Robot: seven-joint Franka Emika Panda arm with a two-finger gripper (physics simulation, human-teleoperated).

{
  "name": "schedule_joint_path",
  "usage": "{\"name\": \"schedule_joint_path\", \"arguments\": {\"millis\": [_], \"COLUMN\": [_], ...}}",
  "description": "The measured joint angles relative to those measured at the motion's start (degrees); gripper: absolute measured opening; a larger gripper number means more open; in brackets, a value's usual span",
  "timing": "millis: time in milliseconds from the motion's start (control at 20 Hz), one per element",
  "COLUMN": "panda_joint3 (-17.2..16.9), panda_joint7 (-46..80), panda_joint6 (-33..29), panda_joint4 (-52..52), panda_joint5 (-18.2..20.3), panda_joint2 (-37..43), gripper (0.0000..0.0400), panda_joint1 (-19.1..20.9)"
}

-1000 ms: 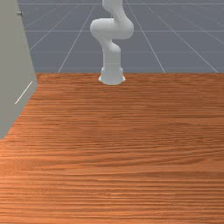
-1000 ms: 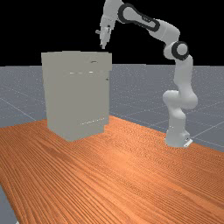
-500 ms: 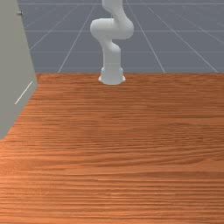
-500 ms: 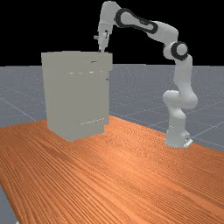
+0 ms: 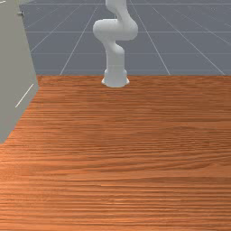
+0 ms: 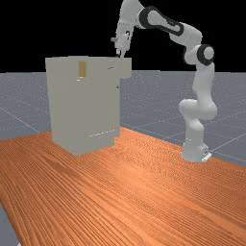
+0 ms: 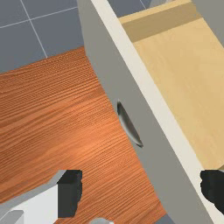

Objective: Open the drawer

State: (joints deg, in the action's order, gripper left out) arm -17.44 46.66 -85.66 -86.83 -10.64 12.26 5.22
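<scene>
**End effector [image 6: 120, 54] spread wide over a partly open drawer [image 6: 126, 68]**

End effector at the far view's upper middle, pointing down, tips right by the drawer's top edge. In the wrist view, its fingers [image 7: 70, 192] stand well apart, one on the outer side of the drawer front [image 7: 153, 153], the other on the inner side. Nothing is gripped between them; can't tell if either one touches the panel.

Drawer: top of the grey cabinet [image 6: 81, 110], sticking out toward the far view's right. Partway out, upright grey front, paler top rim. Wrist view gives the pale wood interior [image 7: 183, 78] behind that front. Curved metal handle [image 7: 127, 127] on the outer face, apart from both fingers.

Cabinet: far view's left half, standing on the table [image 6: 144, 192]; small tan patch [image 6: 82, 69] high on its side. Also along the front view's left edge, with a small knob-like part [image 5: 20, 13] near the upper left corner.

Arm [image 6: 185, 36]: arches across the far view's top, base [image 6: 194, 151] at the right on the table. Front view: lower arm and base at upper middle. Grey floor with pale grid lines beyond the table.
</scene>
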Motion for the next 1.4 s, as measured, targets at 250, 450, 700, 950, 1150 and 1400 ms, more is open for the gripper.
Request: {"name": "schedule_joint_path", "arguments": {"millis": [250, 450, 700, 950, 1150, 1400], "panda_joint3": [6.44, 12.25, 18.53, 19.76, 19.36, 21.41], "panda_joint7": [4.02, 7.74, 10.84, 10.60, 9.63, 10.01], "panda_joint6": [0.97, 1.42, 1.10, -0.19, -0.29, 1.04], "panda_joint4": [-4.55, -7.34, -8.83, -9.51, -9.07, -12.26], "panda_joint5": [0.28, 0.45, 1.34, 2.72, 3.52, 2.96], "panda_joint2": [4.59, 7.13, 7.94, 2.42, 2.12, 4.65], "gripper": [0.0400, 0.0400, 0.0400, 0.0400, 0.0400, 0.0400], "panda_joint1": [-0.58, -2.27, -5.13, -5.23, -3.85, -5.06]}}
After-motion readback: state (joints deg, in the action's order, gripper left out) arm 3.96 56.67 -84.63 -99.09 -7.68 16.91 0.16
